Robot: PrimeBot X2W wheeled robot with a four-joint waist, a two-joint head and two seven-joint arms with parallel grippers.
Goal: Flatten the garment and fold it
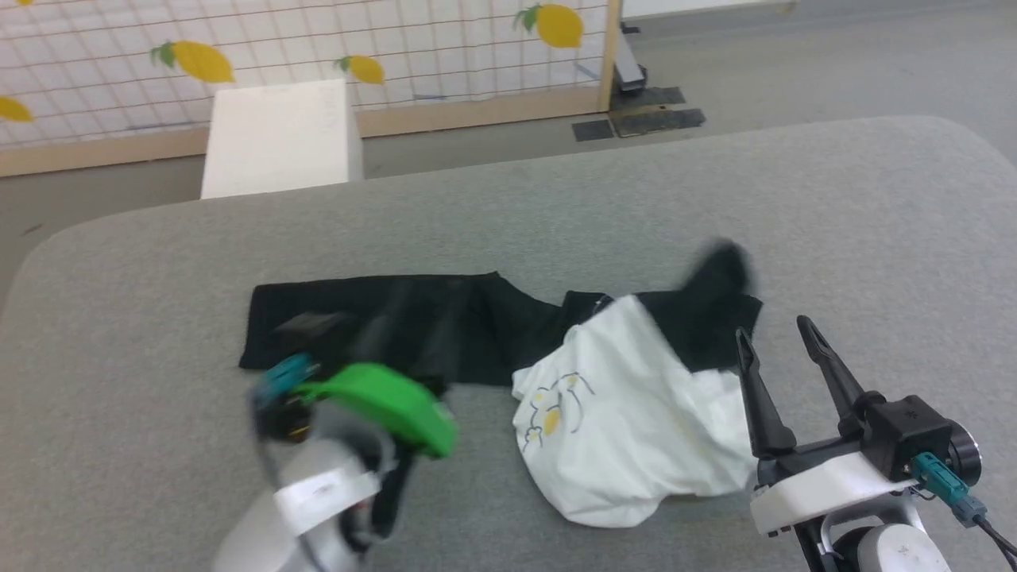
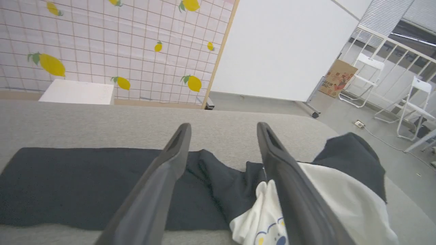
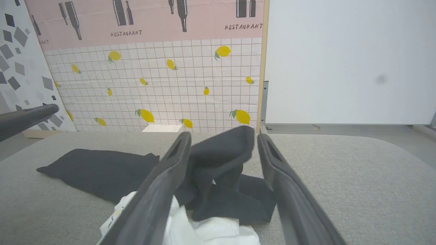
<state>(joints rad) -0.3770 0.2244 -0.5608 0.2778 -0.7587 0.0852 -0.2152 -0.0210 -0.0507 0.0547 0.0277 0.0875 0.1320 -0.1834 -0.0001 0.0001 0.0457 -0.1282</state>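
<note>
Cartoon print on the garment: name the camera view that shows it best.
Head view: the print lies whole on the white front of the garment. The left wrist view cuts it off at the bottom edge; the right wrist view catches just a sliver.

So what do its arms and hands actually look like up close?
Both forearms are pale and rounded. The right gripper has two long, dark, tapering fingers on a white bracket, beside a black boxy block and a teal plug with a dark cable. The left gripper has the same dark fingers, plus a bright green cover at its wrist.
</note>
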